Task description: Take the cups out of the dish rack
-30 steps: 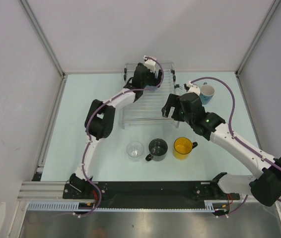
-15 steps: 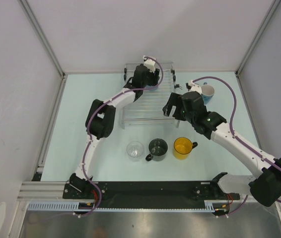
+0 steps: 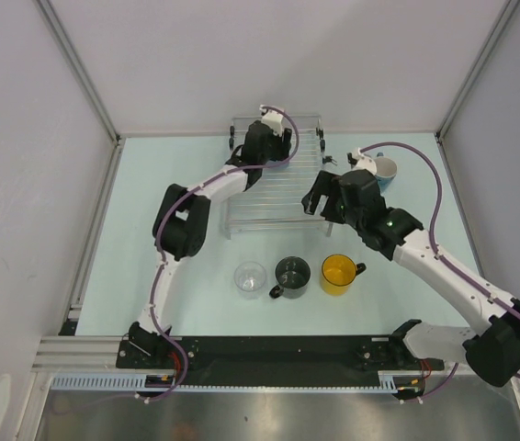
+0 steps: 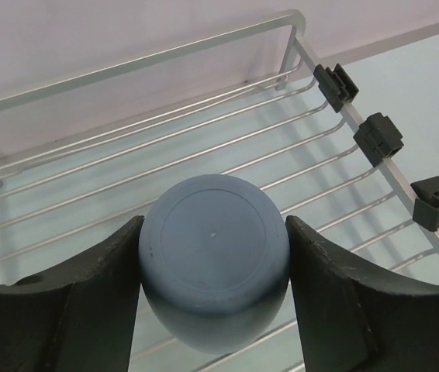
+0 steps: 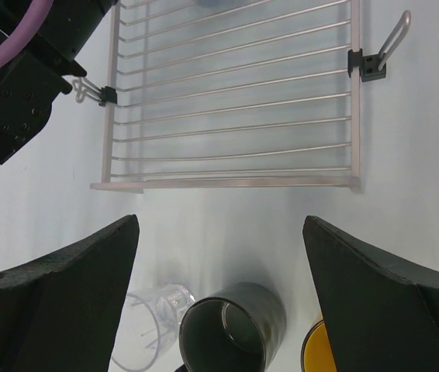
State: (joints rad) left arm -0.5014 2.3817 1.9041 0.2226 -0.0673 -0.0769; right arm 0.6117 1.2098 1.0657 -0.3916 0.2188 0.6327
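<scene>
Pale blue handleless cup [image 4: 213, 271]: upside down on the bars of the dish rack [image 3: 269, 197], base up, sitting directly between the fingers of the left gripper [image 4: 213, 225]. It was the last cup seen in the rack.

Change over the last second: the left gripper's jaws came in from wide spread to contact on the cup. From above, its wrist sat slightly further left than before. Judged meaning: grasp made, lift-out is the next step, cup not yet raised off the bars.

Left gripper: partly closed, one finger [image 4: 88, 294] pressed against each side of the cup wall. No gap visible on either side. Rack's side rail and black clips lay just to its right.

Right gripper [image 5: 219, 221]: jaws spread wide, nothing between them, touching nothing. It hung just in front of the rack's near edge and showed little change over the second. Below and in front of it, on the table: clear glass tumbler [image 3: 251, 277], dark grey mug [image 3: 292, 273], yellow mug [image 3: 339, 273], in a row. Blue handled mug [image 3: 385, 171] stood behind its wrist, to the right of the rack.
</scene>
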